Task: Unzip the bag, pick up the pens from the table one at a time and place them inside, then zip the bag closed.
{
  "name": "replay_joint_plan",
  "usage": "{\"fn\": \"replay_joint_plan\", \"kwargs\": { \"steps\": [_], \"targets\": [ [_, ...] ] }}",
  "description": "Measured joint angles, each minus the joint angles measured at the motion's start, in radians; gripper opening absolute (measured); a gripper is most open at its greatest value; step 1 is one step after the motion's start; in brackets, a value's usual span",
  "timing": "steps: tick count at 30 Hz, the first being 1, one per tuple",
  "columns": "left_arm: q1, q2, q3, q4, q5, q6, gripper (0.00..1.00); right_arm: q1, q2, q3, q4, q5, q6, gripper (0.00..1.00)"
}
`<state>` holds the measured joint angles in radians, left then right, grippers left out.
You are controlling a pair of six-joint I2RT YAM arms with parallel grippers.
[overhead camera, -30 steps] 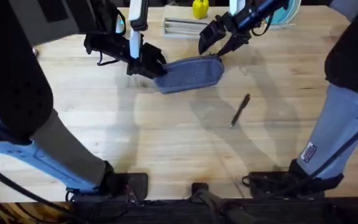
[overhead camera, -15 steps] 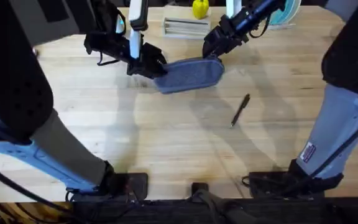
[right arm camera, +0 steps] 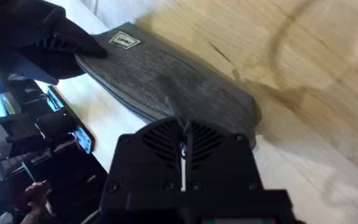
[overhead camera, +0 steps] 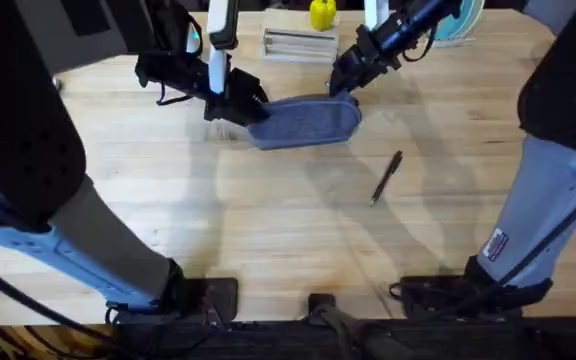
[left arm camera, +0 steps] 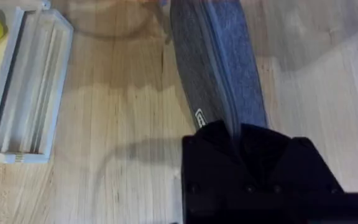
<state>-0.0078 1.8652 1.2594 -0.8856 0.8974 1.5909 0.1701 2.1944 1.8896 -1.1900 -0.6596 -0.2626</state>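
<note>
The blue-grey bag (overhead camera: pixel 306 119) is held up over the back middle of the table (overhead camera: pixel 268 220), zipper side up. My left gripper (overhead camera: pixel 249 107) is shut on its left end; the left wrist view shows the bag (left arm camera: pixel 213 74) running away from the black fingers (left arm camera: pixel 210 140) pinched on the fabric. My right gripper (overhead camera: pixel 344 84) is shut at the bag's right end, and in the right wrist view a thin metal pull sits between its fingers (right arm camera: pixel 160 140) above the bag (right arm camera: pixel 166 81). A slim black pen (overhead camera: pixel 386 178) lies loose on the wood, in front and to the right of the bag.
A white slotted rack (overhead camera: pixel 300 42) (left arm camera: pixel 23 93) and a yellow object (overhead camera: pixel 321 14) stand behind the bag. A light blue round thing (overhead camera: pixel 460 22) sits at the back right. Open wood stretches across the front half of the table.
My right gripper, open a second ago, has shut and settled on the bag's right end. The left gripper, bag and pen have stayed put.
</note>
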Motion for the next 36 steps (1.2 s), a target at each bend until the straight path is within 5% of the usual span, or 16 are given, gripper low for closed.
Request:
{"fn": "replay_joint_plan", "kwargs": {
  "steps": [23, 36],
  "targets": [
    [0.006, 0.0, 0.0, 0.005, 0.0, 0.0, 0.042, -0.011, -0.002, 0.178, -0.097, 0.032, 0.004, 0.03],
    [0.006, 0.0, 0.0, 0.004, 0.0, 0.0, 0.042, 0.093, -0.002, 0.185, -0.06, 0.061, 0.061, 0.03]
  ]
}}
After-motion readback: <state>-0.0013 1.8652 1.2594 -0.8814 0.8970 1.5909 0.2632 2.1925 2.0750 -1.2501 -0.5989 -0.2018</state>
